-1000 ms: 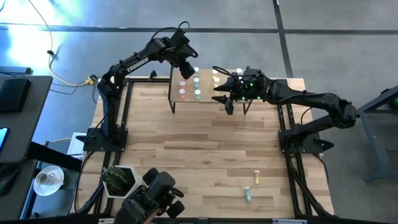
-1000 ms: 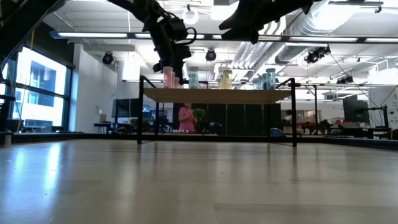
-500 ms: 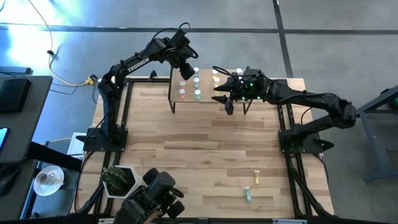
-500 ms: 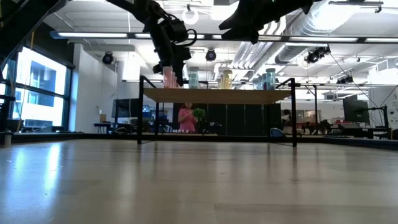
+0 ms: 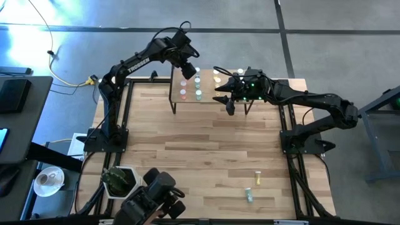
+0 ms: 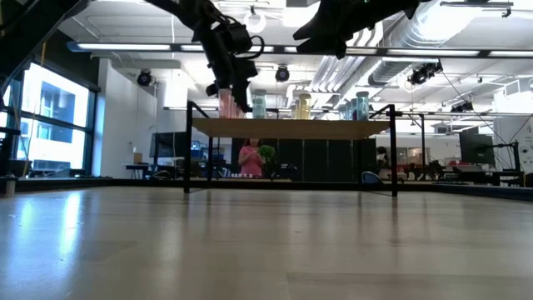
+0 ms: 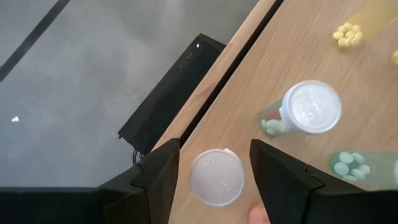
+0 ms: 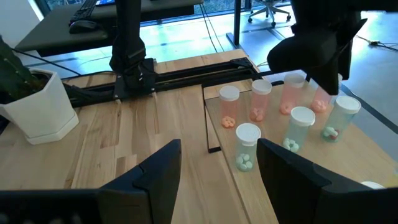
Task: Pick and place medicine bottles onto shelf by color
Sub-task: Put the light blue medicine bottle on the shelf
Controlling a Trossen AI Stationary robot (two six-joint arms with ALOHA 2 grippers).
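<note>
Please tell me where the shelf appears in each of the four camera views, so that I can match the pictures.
High view: shelf at top centre, between the two arms.
Low view: shelf as a thin board on black legs, mid-picture.
Left wrist view: shelf fills the right side.
Right wrist view: shelf at right.
Shared landmark: the medicine bottles standing on it.

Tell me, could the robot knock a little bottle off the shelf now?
Maybe. The left hand is open around a white-capped bottle right at the shelf edge; lifting crookedly could tip it off. Other bottles, like the green one, stand close by, so a sideways move might bump them.
</note>
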